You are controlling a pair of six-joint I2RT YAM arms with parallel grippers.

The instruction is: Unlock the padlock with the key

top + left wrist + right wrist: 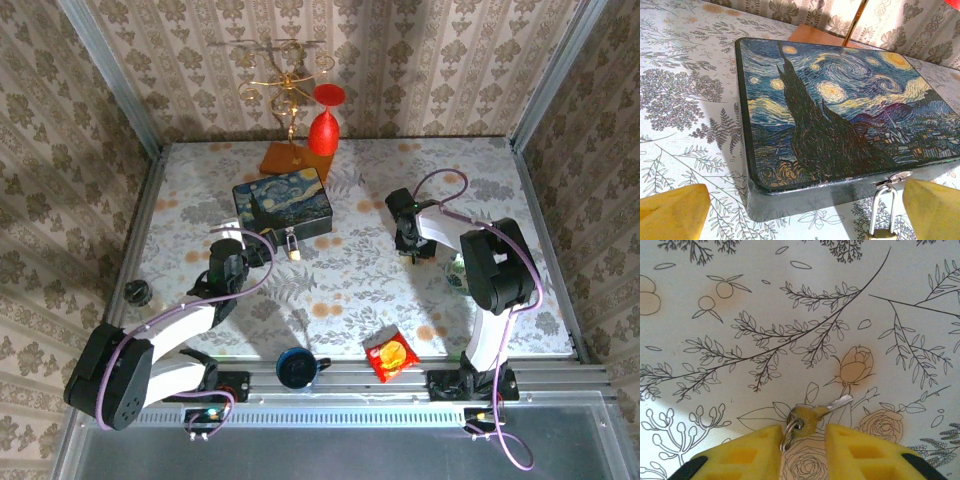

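The tiny brass padlock (883, 231) hangs by its thin silver shackle from the clasp on the front of the dark-blue painted box (840, 110). In the top view the padlock (293, 246) sits at the box's (283, 204) near edge. My left gripper (805, 220) is wide open just in front of the box, with the padlock close to its right finger (935, 210). The brass key (812, 416) lies flat on the table, blade pointing right. My right gripper (803, 450) is lowered around it, jaws narrowly apart. The key's ring (788, 434) rests against the left finger (747, 455).
Behind the box stand a gold rack (285, 80) on an orange base (285, 160) and a red wine glass (323, 125). A blue cup (295, 367) and a red snack packet (390, 355) lie near the front edge. A small black object (135, 290) sits at the left.
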